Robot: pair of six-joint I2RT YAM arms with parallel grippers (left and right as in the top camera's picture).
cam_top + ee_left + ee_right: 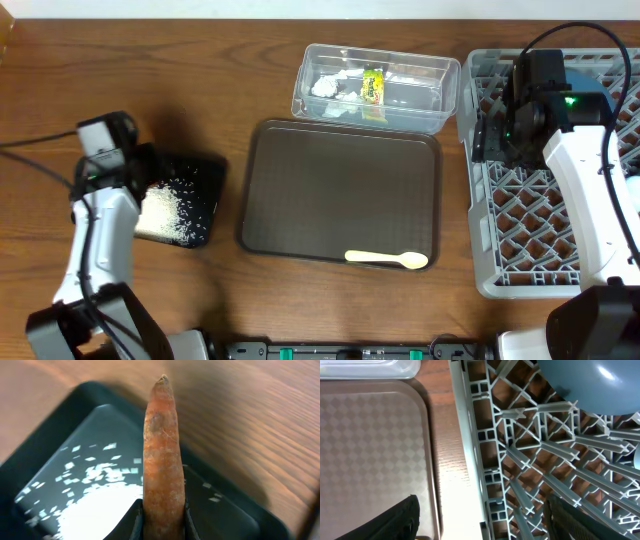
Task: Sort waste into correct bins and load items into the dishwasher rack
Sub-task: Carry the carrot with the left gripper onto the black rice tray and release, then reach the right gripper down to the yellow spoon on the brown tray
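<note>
Had the left end effector (161, 512) clamped on 1 carrot (162, 450) above the black bin (55, 435). Saw 1 spoon (387, 259) on the tray (340, 190) at centre. Had the right end effector (485, 520) spread wide, empty, over the dishwasher rack (520, 450).

No legible text, number or brand appears in any view. The only printed item, a yellow-green packet (373, 84) inside the clear container (449, 92) near the far edge of the table (150, 60), carries markings too small to read.
</note>
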